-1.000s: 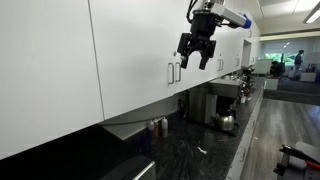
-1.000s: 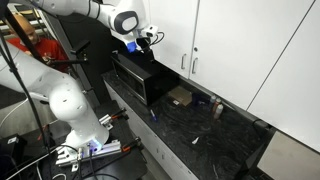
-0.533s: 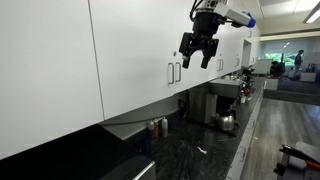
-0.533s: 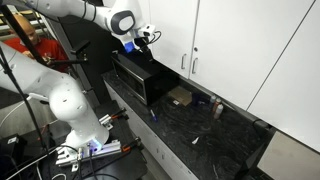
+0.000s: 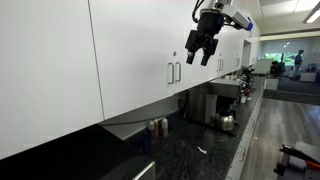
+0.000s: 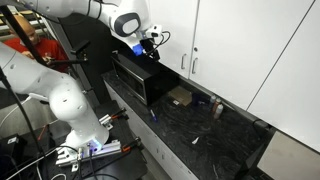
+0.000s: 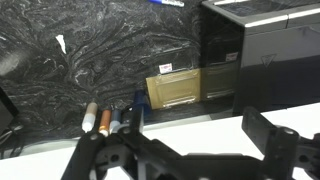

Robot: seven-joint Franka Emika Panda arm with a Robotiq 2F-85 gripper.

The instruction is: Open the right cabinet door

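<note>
The right cabinet door (image 5: 197,76) is the narrow glossy white door whose slim silver bar handle (image 5: 179,72) stands beside the wider door's handle (image 5: 170,73). It also shows in an exterior view (image 6: 172,38) with its handle (image 6: 183,63). My gripper (image 5: 201,49) is open and empty. It hangs in front of this door, high up and well to the side of the handle, not touching it. In an exterior view my gripper (image 6: 150,41) sits at the door's edge away from the handle. In the wrist view the open fingers (image 7: 195,124) frame a white cabinet edge.
A black appliance (image 6: 135,75) stands on the dark marble counter (image 6: 200,125) under the gripper. Small bottles (image 7: 100,118) and a brown box (image 7: 180,88) sit by the wall. A kettle (image 5: 227,121) and coffee machine (image 5: 205,105) stand further along.
The gripper has shifted slightly up and along the cabinet front, away from the handles. It stays open. The doors have not moved.
</note>
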